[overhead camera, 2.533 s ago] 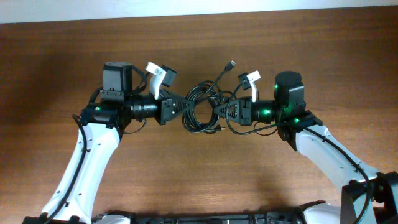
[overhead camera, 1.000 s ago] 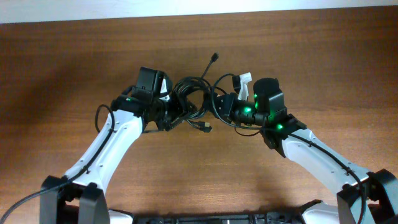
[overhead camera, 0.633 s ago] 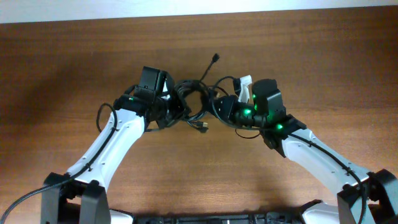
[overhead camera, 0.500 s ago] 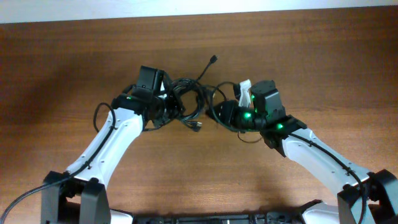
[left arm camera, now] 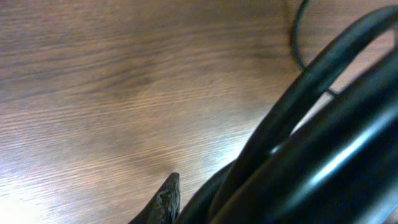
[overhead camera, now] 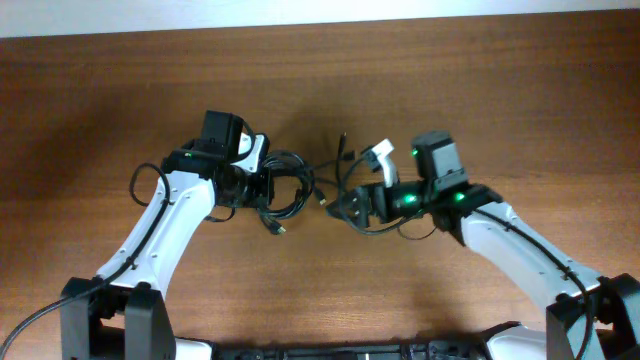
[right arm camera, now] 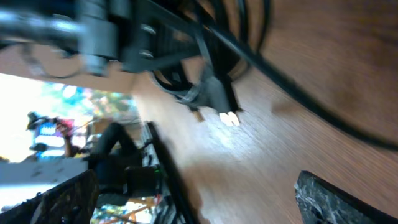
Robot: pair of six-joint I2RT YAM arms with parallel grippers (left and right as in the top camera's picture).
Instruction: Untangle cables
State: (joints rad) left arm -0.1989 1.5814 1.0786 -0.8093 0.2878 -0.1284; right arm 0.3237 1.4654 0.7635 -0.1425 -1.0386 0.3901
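Closest in, the left arm (overhead camera: 165,240) and the right arm (overhead camera: 520,245) are rising from the near edge of the desk (overhead camera: 330,300) and bending toward each other.

The left tool (overhead camera: 262,187) is pinching almost fully closed on the cables (overhead camera: 290,188). In its wrist view the thick black cords are crowding the lens and passing right beside one dark fingertip (left arm camera: 166,198) at the bottom edge. The bundle is hanging as a few overlapping loops above the wood, right against this tool on the side facing the other arm. A plug (overhead camera: 277,229) is hanging out of the loops toward the near side, its pale tip clear of the desk.

The right tool (overhead camera: 348,205) is standing wide open and gripping nothing. Its fingers (right arm camera: 339,196) are showing in the two lower corners of its wrist view, with bare wood and the edge of the desk between them. It is pointing at the bundle from just beside it, and cords are crossing above the desk ahead of it.

Farther back, between the two tools, one loose cord end (overhead camera: 342,140) is pointing toward the far side. Beyond that, a pale band (overhead camera: 320,15) is running along the far edge of the desk.
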